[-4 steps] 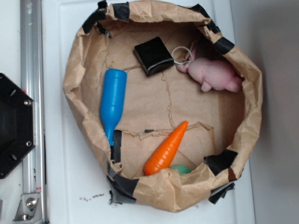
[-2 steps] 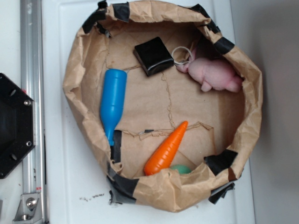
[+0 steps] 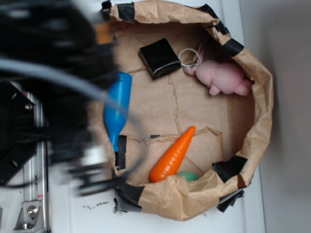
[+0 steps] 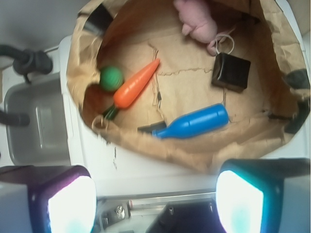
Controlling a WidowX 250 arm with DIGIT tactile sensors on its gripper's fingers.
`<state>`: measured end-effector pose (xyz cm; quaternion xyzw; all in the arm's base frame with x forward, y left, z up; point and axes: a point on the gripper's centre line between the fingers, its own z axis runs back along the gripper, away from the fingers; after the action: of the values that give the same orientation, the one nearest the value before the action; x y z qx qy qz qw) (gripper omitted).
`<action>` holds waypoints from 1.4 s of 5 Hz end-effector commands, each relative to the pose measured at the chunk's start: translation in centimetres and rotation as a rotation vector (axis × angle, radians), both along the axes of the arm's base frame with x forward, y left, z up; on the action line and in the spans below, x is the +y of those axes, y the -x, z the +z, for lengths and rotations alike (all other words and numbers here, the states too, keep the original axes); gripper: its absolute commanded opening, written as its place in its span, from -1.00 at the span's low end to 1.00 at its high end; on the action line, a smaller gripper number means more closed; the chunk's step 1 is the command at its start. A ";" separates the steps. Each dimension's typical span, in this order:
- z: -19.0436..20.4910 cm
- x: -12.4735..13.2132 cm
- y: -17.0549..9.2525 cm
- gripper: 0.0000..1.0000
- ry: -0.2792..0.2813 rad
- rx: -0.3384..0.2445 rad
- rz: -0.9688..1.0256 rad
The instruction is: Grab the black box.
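Two pale-padded fingers [image 4: 73, 206] stand wide apart, probably readied for grasping the small glossy black box [image 4: 232, 72] lying far ahead beyond the blue plastic bottle [image 4: 194, 122].

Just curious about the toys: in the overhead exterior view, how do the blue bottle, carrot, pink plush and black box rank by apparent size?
1. Blue bottle, partly hidden by the blurred arm.
2. Carrot and pink plush: too alike to rank.
3. Black box.

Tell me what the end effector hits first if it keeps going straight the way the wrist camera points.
Probably the near rim of the brown paper bag, with the blue bottle just beyond. The end effector is wide open, and the black box sits farther in; depth is unclear.
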<state>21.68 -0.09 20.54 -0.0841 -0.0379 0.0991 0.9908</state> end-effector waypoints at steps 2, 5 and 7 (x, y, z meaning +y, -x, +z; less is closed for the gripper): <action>-7.0 5.2 -4.9 1.00 -0.261 -0.041 0.258; -9.8 8.3 -3.5 1.00 -0.326 -0.001 0.256; -9.8 8.3 -3.5 1.00 -0.326 -0.001 0.256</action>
<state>25.35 6.59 9.57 0.0822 -0.0493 0.2056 0.9739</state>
